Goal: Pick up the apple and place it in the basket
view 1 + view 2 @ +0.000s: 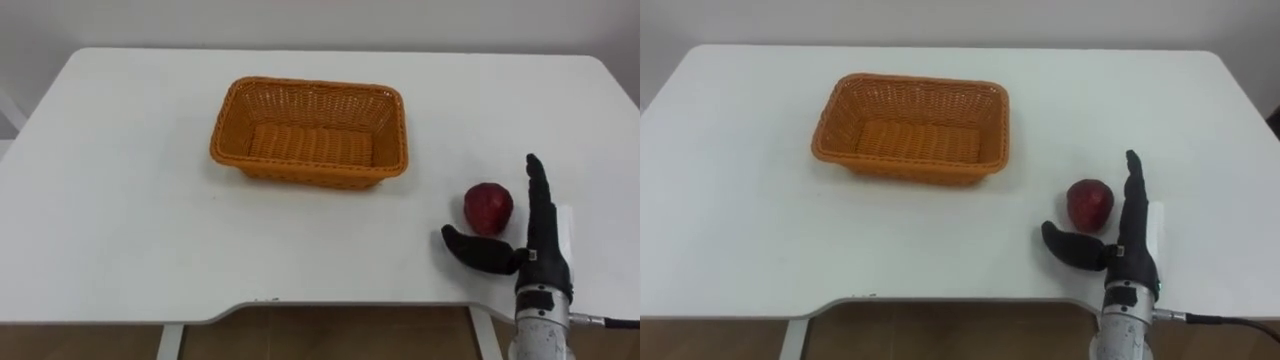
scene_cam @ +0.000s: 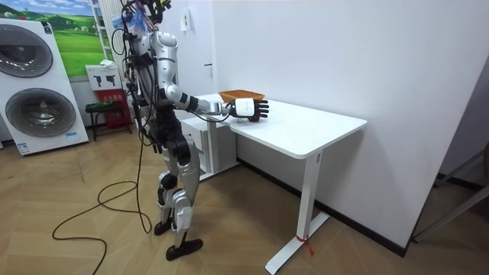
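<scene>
A dark red apple [image 1: 488,206] lies on the white table [image 1: 120,200], to the right of an orange wicker basket [image 1: 309,131] that has nothing in it. My right hand [image 1: 540,245] is open just right of the apple, fingers straight and pointing away from me, thumb spread out to the left below the fruit. The hand does not touch the apple. In the room view I stand at the table's long front side with the right hand [image 2: 250,108] held out over the tabletop near the basket [image 2: 241,96].
The table's front edge [image 1: 330,308] has a curved cut-out close to me. In the room view a washing machine [image 2: 34,88] and a small red stand [image 2: 111,105] are behind me, and a white wall runs along the table's far side.
</scene>
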